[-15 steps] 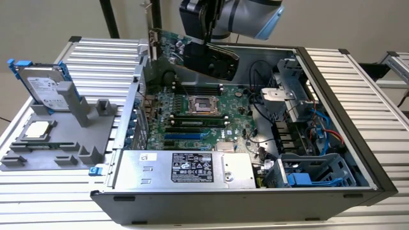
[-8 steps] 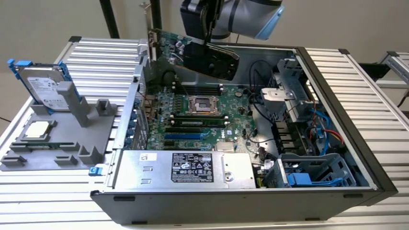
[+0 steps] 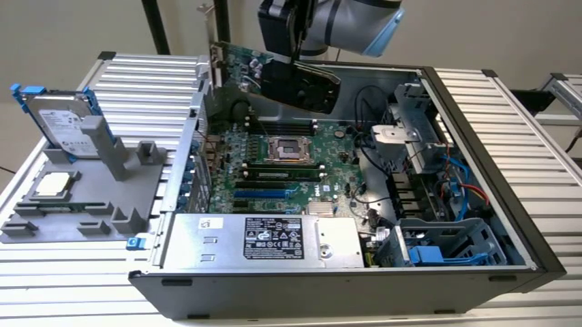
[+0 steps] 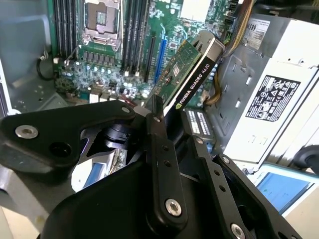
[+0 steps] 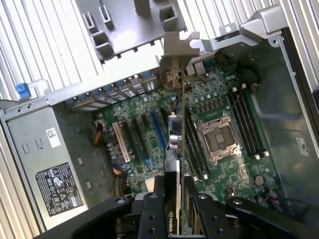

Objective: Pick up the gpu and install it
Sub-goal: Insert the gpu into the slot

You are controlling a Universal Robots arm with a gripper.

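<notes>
You've got the gpu (image 3: 272,78) clamped in your gripper (image 5: 172,191), hanging above the motherboard (image 3: 272,163) inside the open case (image 3: 473,170). Carry stage; next, I'd judge, it needs lining up over an expansion slot (image 5: 158,130).

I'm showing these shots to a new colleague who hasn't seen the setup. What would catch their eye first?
Most striking is the gpu, clamped in the gripper and hanging tilted in the air above the open computer case. Below it lies the green motherboard with its empty CPU socket near the middle. On the exterior view's left, a grey holder outside the case carries a hard drive standing on blue rails.
</notes>
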